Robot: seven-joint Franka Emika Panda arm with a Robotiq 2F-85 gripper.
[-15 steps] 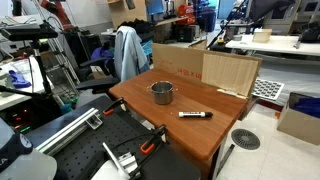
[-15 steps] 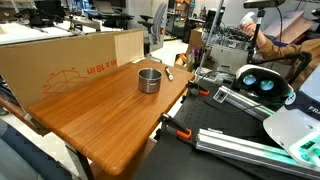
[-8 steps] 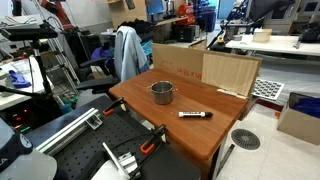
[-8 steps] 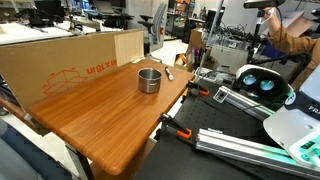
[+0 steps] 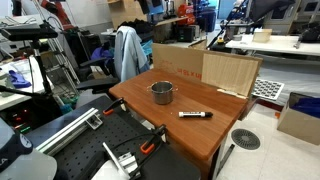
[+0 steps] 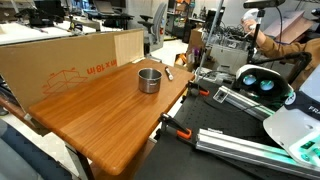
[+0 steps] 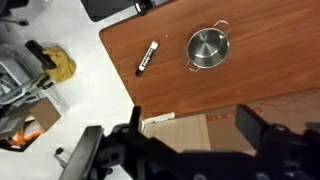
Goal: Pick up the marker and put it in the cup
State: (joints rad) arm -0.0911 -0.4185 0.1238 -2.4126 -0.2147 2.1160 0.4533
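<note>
The marker (image 5: 195,114) is a slim white stick with a black label and cap, lying flat on the wooden table (image 5: 190,135) a short way from the cup. It also shows in the other exterior view (image 6: 168,72) and in the wrist view (image 7: 147,58). The cup (image 5: 162,93) is a small shiny metal cup standing upright near the table's middle, also seen in the exterior view (image 6: 149,80) and the wrist view (image 7: 206,47). My gripper (image 7: 192,125) is open and empty, high above the table's edge by the cardboard. It just shows at the top edge of one exterior view.
A cardboard box (image 6: 70,60) stands along one long side of the table, also seen in the wrist view (image 7: 200,125). Orange clamps (image 6: 180,130) sit on the black bench beside the table. A chair with a jacket (image 5: 127,50) stands behind. A person (image 6: 275,35) is at a bench.
The marker and the cup have not moved. My gripper and the person in the background have shifted slightly.
</note>
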